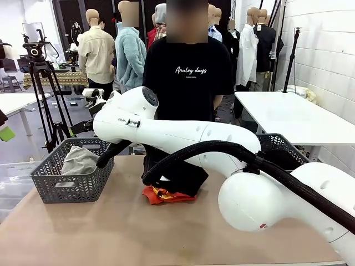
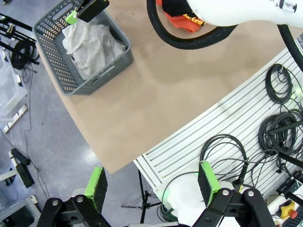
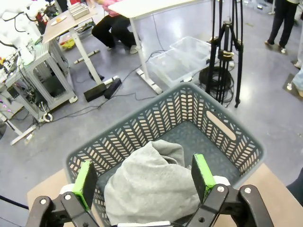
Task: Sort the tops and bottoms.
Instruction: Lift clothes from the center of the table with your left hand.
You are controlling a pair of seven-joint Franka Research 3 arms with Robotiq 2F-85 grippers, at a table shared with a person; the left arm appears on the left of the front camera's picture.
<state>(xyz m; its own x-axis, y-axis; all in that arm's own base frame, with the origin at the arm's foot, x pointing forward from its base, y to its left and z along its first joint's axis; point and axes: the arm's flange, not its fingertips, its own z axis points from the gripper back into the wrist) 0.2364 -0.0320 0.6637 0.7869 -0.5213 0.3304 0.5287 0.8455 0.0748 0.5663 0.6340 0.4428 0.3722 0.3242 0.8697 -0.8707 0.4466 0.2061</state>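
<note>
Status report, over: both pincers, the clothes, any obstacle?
Both open: left pincer high beside table, right pincer over grey top in grey basket. Orange-red top, black garment mid-table. Right arm above them.

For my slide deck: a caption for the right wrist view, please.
Open right claw poised above the light grey top lying in the grey basket.

A grey basket (image 1: 61, 185) (slotted walls) sits on the table (image 1: 127, 233).
</note>
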